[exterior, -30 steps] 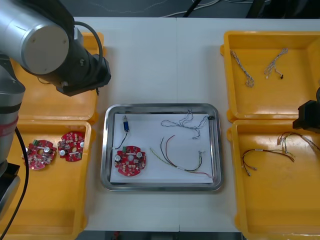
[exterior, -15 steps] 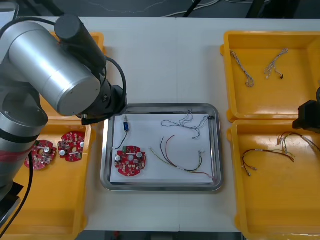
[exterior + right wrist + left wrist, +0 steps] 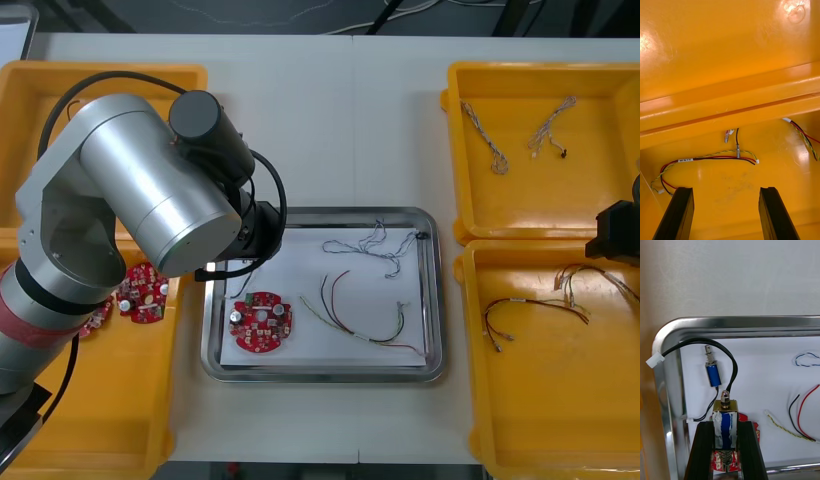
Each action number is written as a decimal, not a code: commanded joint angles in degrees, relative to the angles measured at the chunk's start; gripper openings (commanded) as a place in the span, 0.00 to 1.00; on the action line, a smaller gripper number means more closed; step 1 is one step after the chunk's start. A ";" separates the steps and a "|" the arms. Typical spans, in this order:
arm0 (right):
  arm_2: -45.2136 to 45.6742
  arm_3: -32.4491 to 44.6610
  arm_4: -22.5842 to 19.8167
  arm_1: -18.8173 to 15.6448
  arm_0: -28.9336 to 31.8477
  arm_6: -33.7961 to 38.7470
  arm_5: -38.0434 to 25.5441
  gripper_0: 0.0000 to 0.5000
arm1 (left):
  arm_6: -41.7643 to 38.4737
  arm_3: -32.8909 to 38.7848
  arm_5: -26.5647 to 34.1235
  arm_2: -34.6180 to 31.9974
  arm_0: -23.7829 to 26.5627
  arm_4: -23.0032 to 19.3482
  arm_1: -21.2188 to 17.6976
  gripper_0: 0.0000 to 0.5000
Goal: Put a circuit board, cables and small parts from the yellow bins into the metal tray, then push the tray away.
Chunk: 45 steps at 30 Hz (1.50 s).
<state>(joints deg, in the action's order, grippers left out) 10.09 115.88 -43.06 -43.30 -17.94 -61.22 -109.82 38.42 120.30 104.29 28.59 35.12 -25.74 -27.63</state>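
My left gripper (image 3: 725, 424) is shut on a small metal part (image 3: 726, 413) with a blue coil, held just above the metal tray (image 3: 433, 300) at its far left corner. A black cable (image 3: 730, 360) loops from that part to a white plug outside the rim. A second blue small part (image 3: 713, 374) lies on the tray's white inside, just beyond the fingers. The tray also holds a red circuit board (image 3: 261, 322), a blue and white cable (image 3: 372, 243) and a red and yellow cable (image 3: 362, 325). My right gripper (image 3: 725, 197) hangs open over a bin.
Two yellow bins (image 3: 100, 400) flank each side of the tray. Red circuit boards (image 3: 143, 293) lie in the near left bin, partly under my left arm. The far right bin holds twisted cables (image 3: 492, 148); the near right bin holds red and yellow cables (image 3: 707, 159).
My left arm has swung from over the far left bin to the tray's far left corner, now covering that corner. The right arm has not moved.
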 commanded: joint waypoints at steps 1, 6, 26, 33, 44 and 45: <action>1.86 1.54 0.43 -2.41 0.45 1.98 -0.18 1.00 | -6.43 0.81 -3.56 3.31 -0.76 1.13 -1.55 0.00; 1.86 1.54 0.43 -2.41 0.45 1.98 -0.18 1.00 | -7.13 -2.00 -7.78 6.04 -0.76 2.28 -1.55 0.00; 1.86 1.54 0.43 -2.41 0.45 1.98 -0.18 1.00 | -6.87 -11.67 -15.61 12.10 -0.67 5.62 1.17 0.00; 1.86 1.54 0.43 -2.41 0.45 1.98 -0.18 1.00 | -6.61 -12.37 -15.61 13.16 -0.76 5.62 1.61 0.00; 1.86 1.54 0.43 -2.41 0.45 1.98 -0.18 1.00 | -6.34 -12.55 -15.87 13.51 -0.67 5.44 3.19 0.00; 1.86 1.54 0.43 -2.41 0.45 1.98 -0.18 1.00 | -6.43 -12.46 -15.87 13.51 -0.67 5.44 3.37 0.00</action>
<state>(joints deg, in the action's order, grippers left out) 10.09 115.88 -43.04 -43.30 -17.94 -61.22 -109.82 34.66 107.45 89.20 41.24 35.09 -20.80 -26.29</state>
